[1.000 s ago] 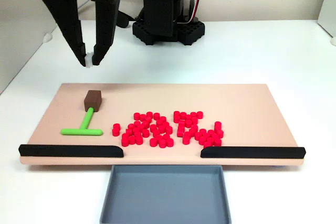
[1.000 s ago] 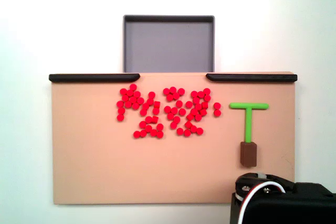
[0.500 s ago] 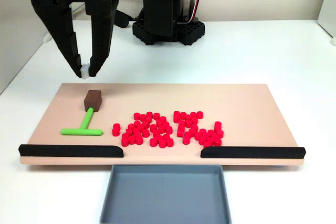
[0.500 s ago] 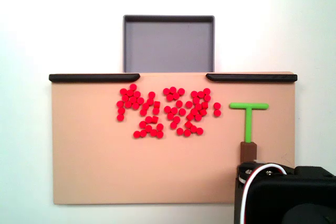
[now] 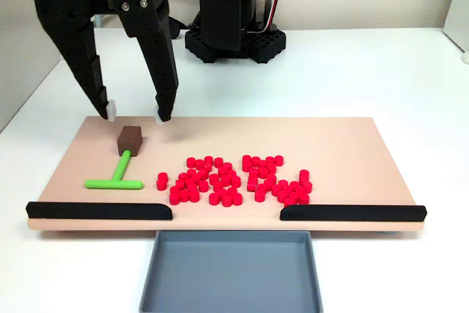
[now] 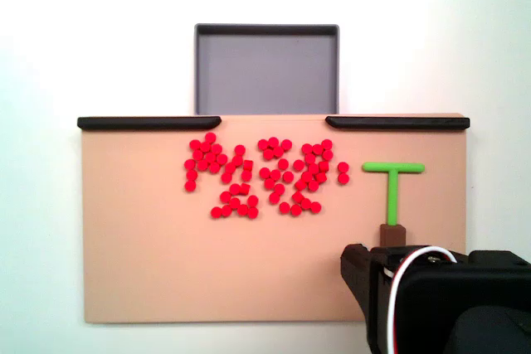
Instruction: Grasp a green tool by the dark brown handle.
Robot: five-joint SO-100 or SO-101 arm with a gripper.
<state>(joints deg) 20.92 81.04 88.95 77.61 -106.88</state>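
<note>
A white bench (image 5: 366, 71) carries a tan board (image 5: 352, 144), with a grey tray (image 5: 231, 306) touching the board's near edge and the arm's black base (image 5: 231, 42) beyond its far edge.

Since 1 second ago the gripper (image 5: 134, 115) has dropped lower in a fixed view, its fingertips now at the far edge of the board (image 5: 337, 137), just at 12 o'clock from the dark brown handle (image 5: 130, 140). Its jaws, nearly closed before, now stand partly open, one tip on each side above the handle. In the other fixed view the arm (image 6: 448, 300) has advanced toward 12 o'clock and now hides about half of the handle (image 6: 392, 235).
</note>
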